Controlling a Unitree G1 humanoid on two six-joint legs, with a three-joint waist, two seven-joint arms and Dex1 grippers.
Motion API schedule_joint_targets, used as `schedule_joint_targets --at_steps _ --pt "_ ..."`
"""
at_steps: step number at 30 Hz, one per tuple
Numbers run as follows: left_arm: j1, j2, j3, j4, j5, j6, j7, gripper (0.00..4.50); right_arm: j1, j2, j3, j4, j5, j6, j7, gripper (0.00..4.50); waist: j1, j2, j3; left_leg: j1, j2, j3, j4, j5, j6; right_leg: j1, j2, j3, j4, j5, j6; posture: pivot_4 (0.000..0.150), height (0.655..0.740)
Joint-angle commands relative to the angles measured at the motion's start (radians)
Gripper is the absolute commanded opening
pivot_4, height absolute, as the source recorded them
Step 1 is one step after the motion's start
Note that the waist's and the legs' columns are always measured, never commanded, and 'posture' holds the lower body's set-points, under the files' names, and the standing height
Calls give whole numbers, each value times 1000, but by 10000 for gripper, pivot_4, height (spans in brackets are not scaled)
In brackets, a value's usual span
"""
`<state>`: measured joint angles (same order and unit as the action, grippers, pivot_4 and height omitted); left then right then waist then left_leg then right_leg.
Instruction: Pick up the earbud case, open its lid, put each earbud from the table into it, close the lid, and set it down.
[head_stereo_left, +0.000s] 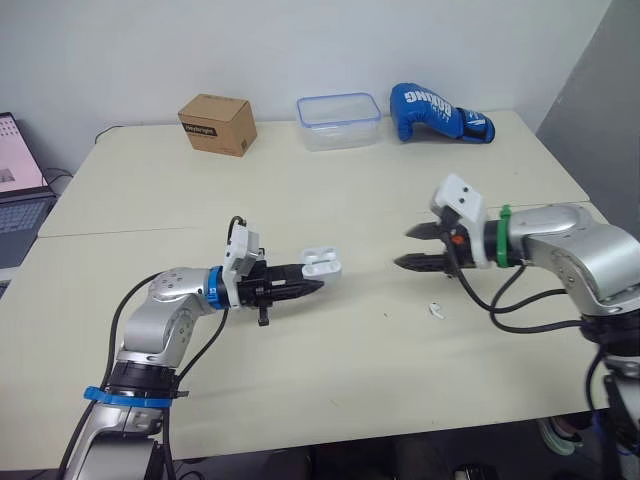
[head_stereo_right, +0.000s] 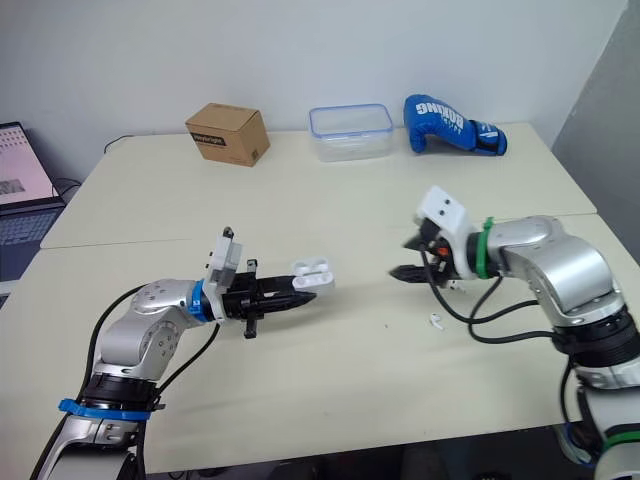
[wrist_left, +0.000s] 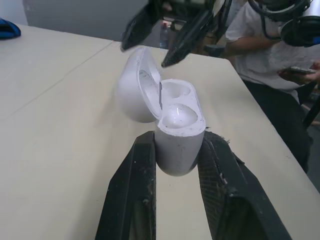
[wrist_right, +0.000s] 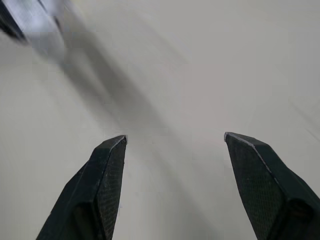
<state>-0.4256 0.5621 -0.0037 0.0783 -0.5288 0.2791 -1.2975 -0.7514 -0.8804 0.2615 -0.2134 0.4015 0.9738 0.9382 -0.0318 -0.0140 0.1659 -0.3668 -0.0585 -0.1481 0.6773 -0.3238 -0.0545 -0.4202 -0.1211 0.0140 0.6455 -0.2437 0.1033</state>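
**A:** Which step is in hand?

**B:** Filling the case, I'd judge. The earbud case is up off the table, pinched around its lower body by the left gripper. Its lid stands hinged back, so lifting and opening look done.

**A:** And the earbuds?

**B:** One small white earbud lies on the table, nearer the robot than the right gripper and slightly to its right. (Whether either well of the case is already filled, I cannot tell.)

**A:** The right gripper's state?

**B:** Partly open and empty. Its fingertips point across at the case with a clear gap between them.

**A:** How do the arms sit?

**B:** The left elbow is bent and the forearm runs low over the table, holding the case out toward the middle with its wells facing up. The right forearm comes in roughly level from the robot's right, raised above the tabletop.

**A:** What does the next move call for?

**B:** Probably the right gripper drawing back and down over the earbud. It would then need a careful narrow pinch on that tiny, slippery piece before carrying it to an open well.
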Motion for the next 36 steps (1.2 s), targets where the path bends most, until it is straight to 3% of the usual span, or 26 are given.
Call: schedule_joint_targets --at_steps 1,18,30,35,36 --pt "-3 3 16 -36 -7 -14 4 8117 57 -44 14 -62 -21 -26 36 32275 0 0 0 0 0 0 0 0 0 0 0 0 0 0 0 1500 7307" --pt "2 14 18 -26 -8 -23 -28 8117 274 -6 40 -239 -92 135 -156 32275 3 0 0 0 0 0 0 0 0 0 0 0 0 0 0 1500 7307" --pt "-3 12 15 -33 -10 -18 -37 8117 305 33 54 -213 -129 150 -225 32275 2 -1 0 1 0 0 0 0 0 1 0 0 0 0 0 1500 7307" --pt "-5 13 14 -41 -12 -10 -33 8117 303 28 60 -199 -143 145 -232 20743 2 -1 -1 1 0 0 1 0 0 1 0 0 0 0 0 1500 7307" --pt "-5 13 14 -42 -12 -9 -32 8117 303 25 61 -198 -144 144 -232 20743 2 -1 -1 1 0 0 1 0 0 2 0 0 0 0 0 1500 7307"
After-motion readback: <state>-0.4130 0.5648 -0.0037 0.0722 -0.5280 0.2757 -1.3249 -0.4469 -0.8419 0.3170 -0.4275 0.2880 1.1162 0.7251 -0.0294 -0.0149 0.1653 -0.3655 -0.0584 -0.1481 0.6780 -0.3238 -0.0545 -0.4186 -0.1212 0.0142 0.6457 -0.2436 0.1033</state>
